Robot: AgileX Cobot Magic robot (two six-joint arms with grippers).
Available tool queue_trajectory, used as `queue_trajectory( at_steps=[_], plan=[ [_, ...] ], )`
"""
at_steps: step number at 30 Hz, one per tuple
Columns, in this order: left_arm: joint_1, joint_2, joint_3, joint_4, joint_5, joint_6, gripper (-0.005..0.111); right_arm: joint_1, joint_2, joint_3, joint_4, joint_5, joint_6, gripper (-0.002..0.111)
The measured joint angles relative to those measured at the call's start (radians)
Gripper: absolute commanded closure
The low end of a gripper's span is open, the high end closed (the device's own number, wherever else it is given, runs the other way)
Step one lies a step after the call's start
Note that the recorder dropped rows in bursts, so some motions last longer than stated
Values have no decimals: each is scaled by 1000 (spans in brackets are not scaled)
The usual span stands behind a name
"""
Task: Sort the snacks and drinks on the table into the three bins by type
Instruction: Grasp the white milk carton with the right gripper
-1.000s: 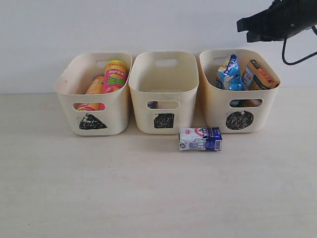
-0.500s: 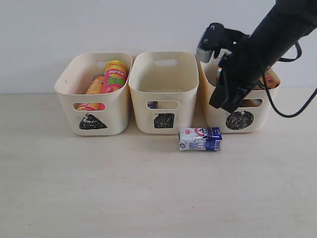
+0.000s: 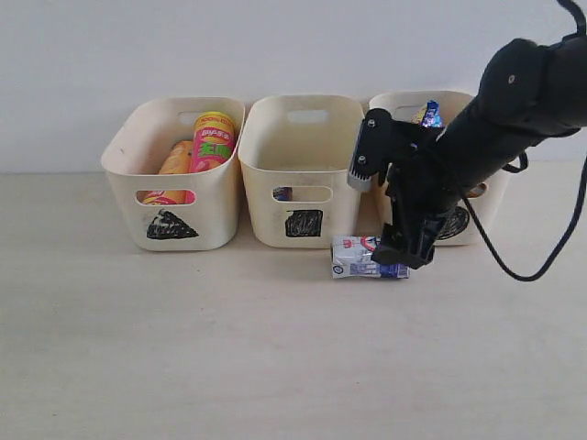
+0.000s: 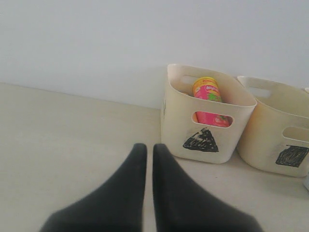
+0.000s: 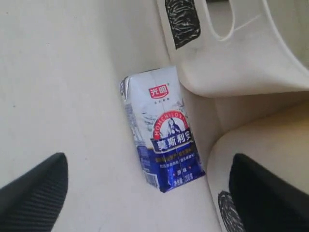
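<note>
The white and blue carton lies flat on the table, in front of the gap between the square bin and the circle bin. My right gripper hangs open just over the carton's blue end, one finger on each side. The triangle bin holds the pink cylinder and the yellow cylinder. A blue bag's tip shows in the circle bin. My left gripper is shut and empty, high over the table.
Something dark shows through the square bin's handle slot. The right arm covers most of the circle bin's front. The square bin's wall and the circle bin's wall stand close beside the carton. A pale wall runs behind the bins.
The right arm has swung down from high at the upper right to just above the white and blue carton. The carton and bins have not moved.
</note>
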Motion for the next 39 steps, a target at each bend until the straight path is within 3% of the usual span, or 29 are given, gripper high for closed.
queue_trajectory(
  at_steps=[17, 22, 24, 26, 29, 39],
  plan=[
    [0, 0, 0, 0, 0, 0, 102, 41, 180, 14, -102, -314, 36, 25],
    [0, 0, 0, 0, 0, 0, 102, 41, 222, 14, -104, -331, 12, 25],
    [0, 0, 0, 0, 0, 0, 102, 41, 243, 14, -104, -345, 10, 33],
    [0, 0, 0, 0, 0, 0, 102, 41, 257, 14, -104, -352, 8, 57],
    [0, 0, 0, 0, 0, 0, 102, 41, 261, 14, -104, -369, 5, 106],
    [0, 0, 0, 0, 0, 0, 102, 41, 216, 16, -104, -307, 21, 108]
  ],
)
